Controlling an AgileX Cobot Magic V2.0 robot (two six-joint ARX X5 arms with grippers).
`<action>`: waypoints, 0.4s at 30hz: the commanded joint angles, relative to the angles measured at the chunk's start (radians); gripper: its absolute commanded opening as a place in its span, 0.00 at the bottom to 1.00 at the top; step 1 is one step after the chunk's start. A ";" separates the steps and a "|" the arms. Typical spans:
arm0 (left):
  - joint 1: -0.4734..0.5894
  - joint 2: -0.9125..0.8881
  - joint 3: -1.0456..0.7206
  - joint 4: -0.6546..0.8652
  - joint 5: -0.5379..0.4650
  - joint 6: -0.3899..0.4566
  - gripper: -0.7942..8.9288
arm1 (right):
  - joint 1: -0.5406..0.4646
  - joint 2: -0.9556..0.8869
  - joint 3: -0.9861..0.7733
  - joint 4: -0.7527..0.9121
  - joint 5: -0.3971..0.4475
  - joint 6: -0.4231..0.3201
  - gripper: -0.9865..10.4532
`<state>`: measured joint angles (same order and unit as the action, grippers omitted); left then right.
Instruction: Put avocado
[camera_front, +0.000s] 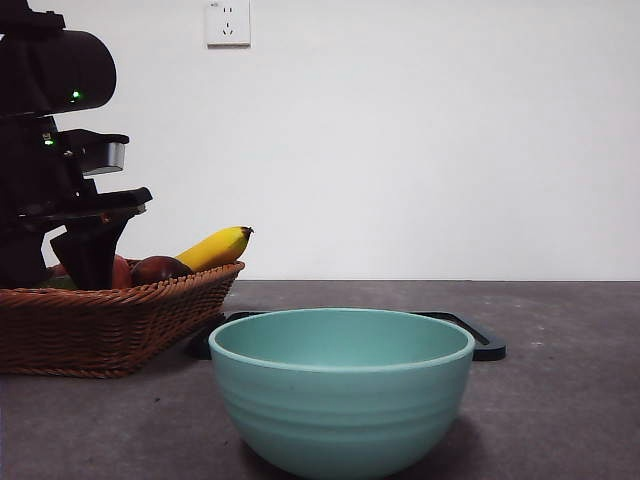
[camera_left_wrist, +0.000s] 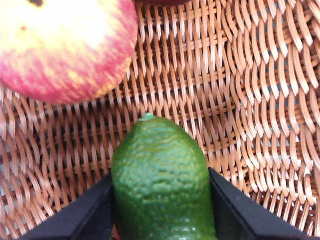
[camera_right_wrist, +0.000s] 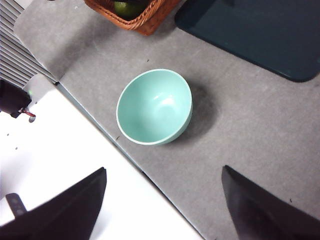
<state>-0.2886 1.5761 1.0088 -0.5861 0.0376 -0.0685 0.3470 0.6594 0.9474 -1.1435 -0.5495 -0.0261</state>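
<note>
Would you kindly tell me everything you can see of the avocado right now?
The avocado is bright to dark green with a pebbled, slightly glossy skin and a small stem nub at its narrow end. It lies in the wicker basket, narrow end pointing toward a red and yellow apple that it does not touch. The left end effector has one black jaw against each of its sides. Its lower part is cut off by the picture's edge. The right wrist view shows only a sliver of it.

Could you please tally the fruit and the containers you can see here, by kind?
Avocado: 1, between the left gripper's jaws in the basket
Apple: at least 2
Banana: 1
Basket: 1
Bowl: 1
Tray: 1
Total: at least 7
</note>
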 joint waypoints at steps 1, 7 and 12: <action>-0.006 -0.008 0.017 -0.003 0.031 0.002 0.26 | 0.006 0.006 0.018 0.020 0.000 -0.007 0.41; -0.023 -0.119 0.018 -0.013 0.087 -0.013 0.26 | 0.006 0.007 0.018 0.028 0.001 -0.007 0.41; -0.069 -0.255 0.018 -0.023 0.240 -0.034 0.26 | 0.006 0.027 0.018 0.046 0.005 -0.007 0.41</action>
<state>-0.3477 1.3266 1.0088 -0.6106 0.2436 -0.0895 0.3470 0.6754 0.9474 -1.1091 -0.5465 -0.0261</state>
